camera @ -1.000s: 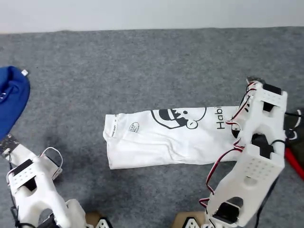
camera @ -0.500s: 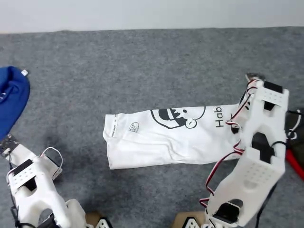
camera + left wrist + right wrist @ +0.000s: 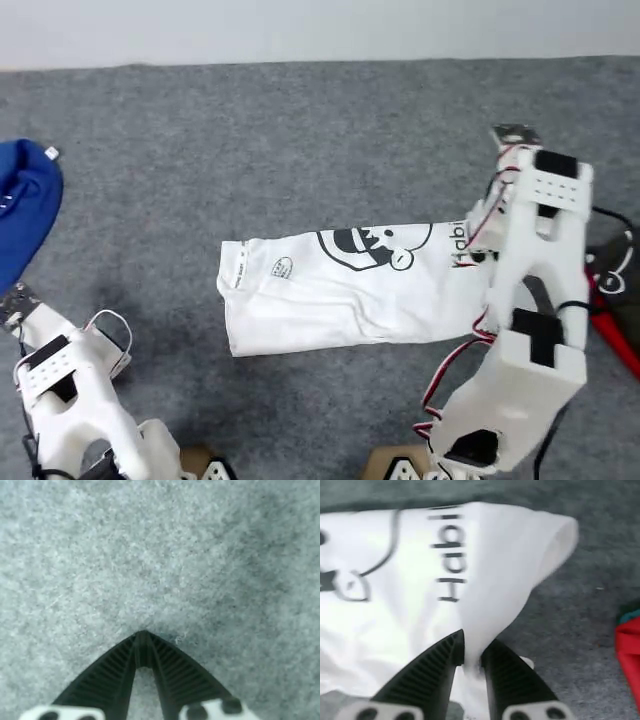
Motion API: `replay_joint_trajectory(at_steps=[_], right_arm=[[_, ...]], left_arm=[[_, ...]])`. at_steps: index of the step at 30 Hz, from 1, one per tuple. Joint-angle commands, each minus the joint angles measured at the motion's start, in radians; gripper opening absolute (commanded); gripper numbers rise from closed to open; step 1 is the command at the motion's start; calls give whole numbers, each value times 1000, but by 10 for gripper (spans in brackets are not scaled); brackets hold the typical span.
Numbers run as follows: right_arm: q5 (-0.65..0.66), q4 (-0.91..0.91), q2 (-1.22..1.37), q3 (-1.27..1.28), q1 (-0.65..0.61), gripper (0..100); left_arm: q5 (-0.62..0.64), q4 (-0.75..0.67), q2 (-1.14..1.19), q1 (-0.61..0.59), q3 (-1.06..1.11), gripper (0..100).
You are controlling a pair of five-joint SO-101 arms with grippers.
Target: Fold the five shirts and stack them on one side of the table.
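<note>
- Overhead, we see the white shirt (image 3: pixel 350 290) lying as a long band across the middle of the grey bench (image 3: pixel 300 130), already narrowed lengthwise. The right arm (image 3: pixel 535 260) stands over its right end and covers it.
- A blue shirt (image 3: pixel 25 210) lies bunched at the bench's left edge, well apart from the white one. The left arm (image 3: pixel 70 400) sits at the near left corner, away from both. A red item (image 3: pixel 615 345) shows just beyond the right arm.
- We judge the step in hand to be the crosswise fold of this shirt, with its right end taken up. The next move calls for carrying that end over toward the label end and laying it down square, without dragging the rest along the felt.
- From the left wrist, the left pincer (image 3: pixel 143 642) has its jaws pressed together with nothing between them, tips over bare bench.
- From the right wrist, the right pincer (image 3: pixel 471 652) is clamped on a raised ridge of the white shirt. Its jaws are nearly together with a thin fold of cloth pinched between them.
- The cloth rises to the tips like a small tent beside the printed lettering. It is probably the doubled edge, though we cannot tell how many layers are caught.
</note>
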Motion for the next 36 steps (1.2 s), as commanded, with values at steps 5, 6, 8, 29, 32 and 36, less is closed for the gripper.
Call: replay_joint_trajectory(at_steps=[5,6,8,29,32,36], right_arm=[[11,47,-134,-29,-90,28],[11,47,-143,-29,-99,28],[11,47,-157,-29,-116,28],[11,84,-171,-32,-452,28],[11,84,-171,-32,-522,28],[11,82,-171,-32,-608,28]], left_arm=[[6,8,-2,-5,21,3],[6,8,-2,-5,21,3],[6,8,-2,-5,21,3],[6,8,-2,-5,21,4],[6,8,-2,-5,21,4],[6,8,-2,-5,21,4]])
